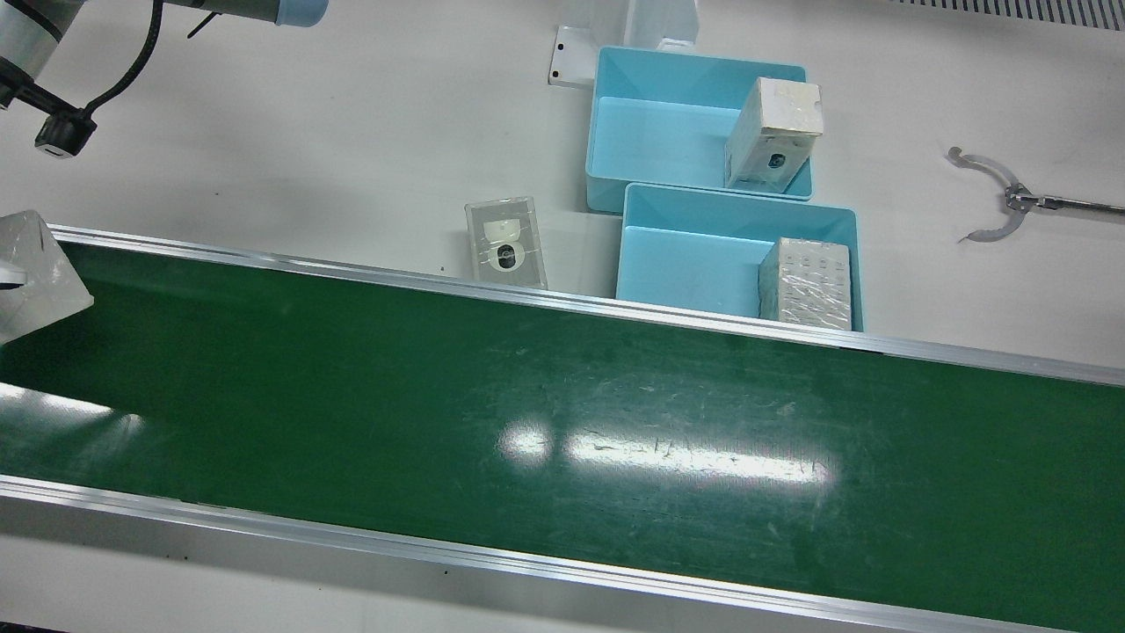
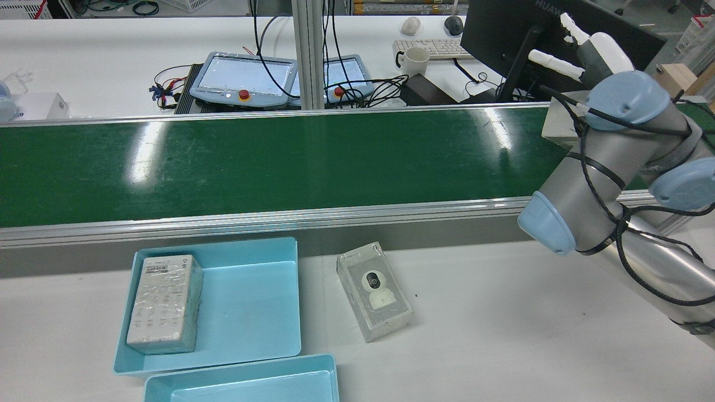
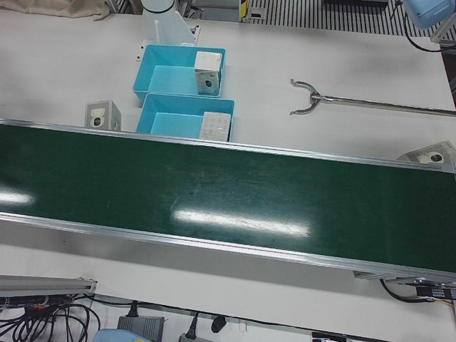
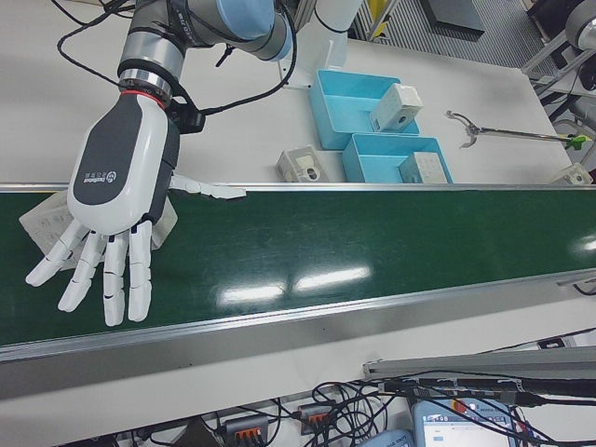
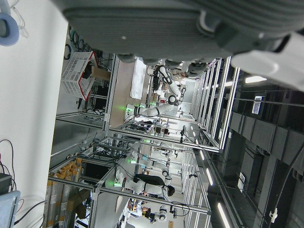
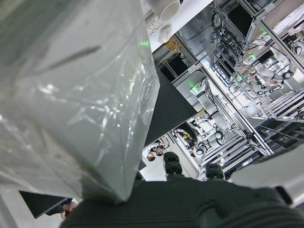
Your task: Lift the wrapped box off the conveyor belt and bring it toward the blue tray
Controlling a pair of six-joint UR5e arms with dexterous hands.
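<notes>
The green belt (image 4: 307,247) ran bare but for one box. At nine o'clock the right hand (image 4: 112,200) hung fingers spread, holding nothing, over the wrapped box (image 4: 47,222). Likely poised to grasp it.

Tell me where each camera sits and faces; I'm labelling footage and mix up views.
Front view: overhead, looking down on conveyor belt and blue trays; right arm top-left.
Rear view: high behind robot, facing across belt; right arm, right hand.
Left-front view: operators' side, belt and trays; left arm's joint top-right.
Right-front view: operators' side; right hand open above belt.
Left hand view: on left hand, facing the hall.
Right hand view: on right hand, facing wrapped box.
Shared: both right-side views show that box.
</notes>
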